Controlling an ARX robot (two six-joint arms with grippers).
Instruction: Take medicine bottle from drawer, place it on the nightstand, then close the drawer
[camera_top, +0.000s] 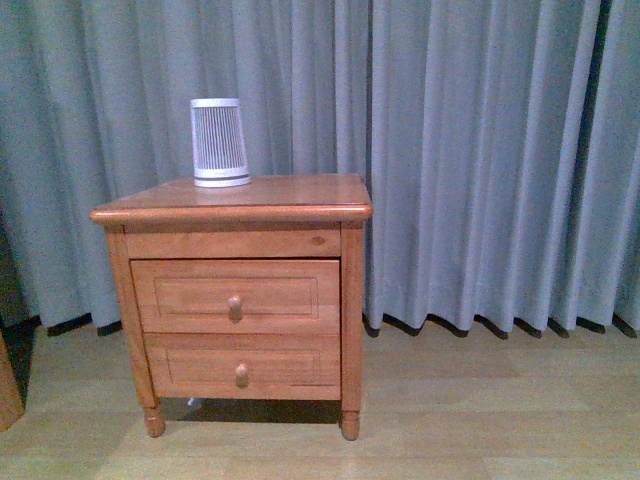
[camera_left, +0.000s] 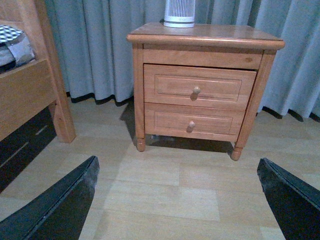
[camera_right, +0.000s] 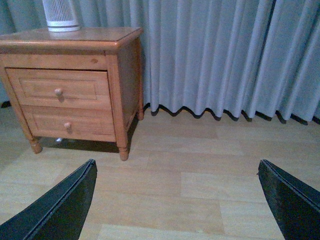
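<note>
The honey-brown nightstand (camera_top: 232, 205) stands on the wood floor before grey curtains. Its upper drawer (camera_top: 235, 296) is pushed in, round knob at its centre. The same drawer (camera_left: 197, 86) shows in the left wrist view, and the drawer (camera_right: 57, 89) again in the right wrist view. The medicine bottle is out of view. My left gripper (camera_left: 177, 172) hangs open over bare floor, well short of the nightstand (camera_left: 205, 35). My right gripper (camera_right: 177, 172) is open too, off to the right of the nightstand (camera_right: 70, 37). Neither arm appears in the front view.
A large white ribbed cylinder (camera_top: 220, 142) stands on the nightstand's top, back left. The lower drawer (camera_top: 242, 367) is shut too. A wooden bed frame (camera_left: 30, 90) stands left of the nightstand. Curtains (camera_top: 480, 150) hang behind, down to the floor.
</note>
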